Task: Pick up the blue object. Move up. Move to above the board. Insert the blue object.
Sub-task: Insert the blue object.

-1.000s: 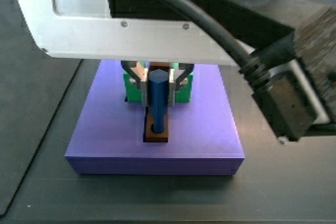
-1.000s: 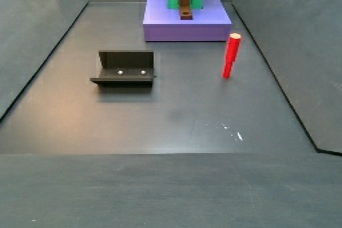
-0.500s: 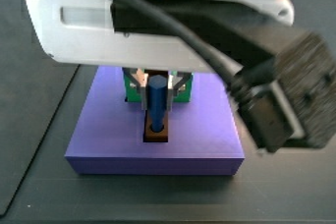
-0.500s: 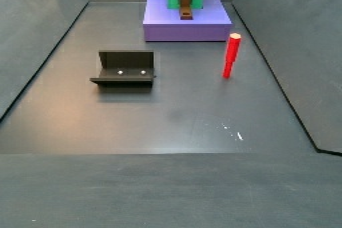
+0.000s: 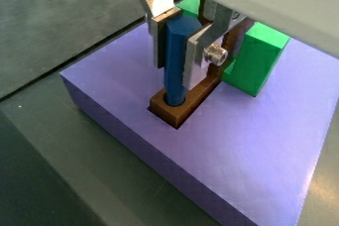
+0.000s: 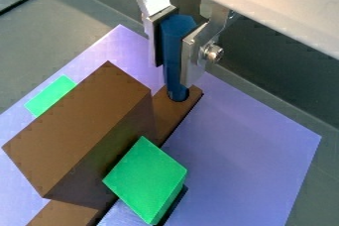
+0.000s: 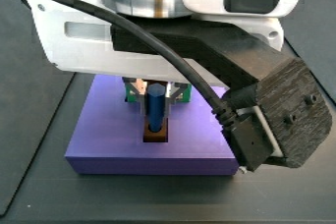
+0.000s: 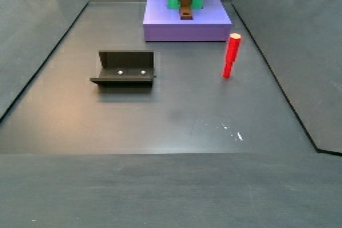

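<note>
The blue object stands upright with its lower end in the round hole at the end of the brown board. The board lies on top of the purple slab. My gripper hangs straight over the hole. Its two silver fingers press on either side of the blue object, shut on it. In a side view the arm fills the upper picture, with the blue object showing under it above the board. The board's wide end lies between green blocks.
Green blocks sit beside the board on the purple slab, which stands at the far end of the floor. A red peg stands upright near the slab's corner. The fixture is on the floor to the left.
The arm has come down over the slab. Less of the blue object shows under the gripper, and its lower end sits deeper in the board's hole.
</note>
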Controlling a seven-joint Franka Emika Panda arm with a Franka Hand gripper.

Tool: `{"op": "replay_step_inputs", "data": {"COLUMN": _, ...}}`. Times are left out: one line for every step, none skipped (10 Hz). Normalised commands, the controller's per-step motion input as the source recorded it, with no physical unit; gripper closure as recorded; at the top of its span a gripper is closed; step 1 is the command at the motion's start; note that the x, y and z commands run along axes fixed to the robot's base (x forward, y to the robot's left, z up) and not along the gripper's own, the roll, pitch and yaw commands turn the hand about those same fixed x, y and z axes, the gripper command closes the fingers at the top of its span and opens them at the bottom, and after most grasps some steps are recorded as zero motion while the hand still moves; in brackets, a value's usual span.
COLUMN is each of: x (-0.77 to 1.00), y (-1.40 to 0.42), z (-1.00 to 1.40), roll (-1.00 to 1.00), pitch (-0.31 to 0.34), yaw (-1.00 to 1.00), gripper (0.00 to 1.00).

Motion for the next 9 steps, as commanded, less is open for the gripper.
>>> {"op": "replay_step_inputs", "data": {"x": 0.0, "y": 0.0, "z": -0.31, "roll": 0.01, "pitch": -0.001, "yaw": -0.07, "gripper": 1.0}}
{"op": "replay_step_inputs", "data": {"x": 0.0, "y": 0.0, "z": -0.27, "roll": 0.0, "pitch": -0.003, "yaw": -0.05, "gripper": 1.0}}
{"op": "replay_step_inputs", "data": {"x": 0.0, "y": 0.0, "z": -0.25, "roll": 0.0, "pitch": -0.007, "yaw": -0.05, "gripper": 1.0}}
{"op": "replay_step_inputs", "data": {"x": 0.0, "y": 0.0, "z": -0.21, "roll": 0.0, "pitch": -0.004, "yaw": -0.04, "gripper": 1.0}}
{"op": "replay_step_inputs", "data": {"x": 0.0, "y": 0.0, "z": 0.0, "roll": 0.0, "pitch": 0.0, "yaw": -0.01, "gripper": 1.0}}
{"op": "replay_step_inputs", "data": {"x": 0.0, "y": 0.0, "z": -0.01, "roll": 0.0, "pitch": -0.004, "yaw": 0.0, "gripper": 1.0}}
{"op": "replay_step_inputs", "data": {"x": 0.01, "y": -0.28, "z": -0.03, "roll": 0.0, "pitch": 0.0, "yaw": 0.0, "gripper": 1.0}}
{"op": "replay_step_inputs", "data": {"x": 0.18, "y": -0.34, "z": -0.09, "roll": 0.0, "pitch": 0.0, "yaw": -0.02, "gripper": 1.0}}
{"op": "replay_step_inputs", "data": {"x": 0.2, "y": -0.19, "z": -0.14, "roll": 0.0, "pitch": 0.0, "yaw": -0.06, "gripper": 1.0}}
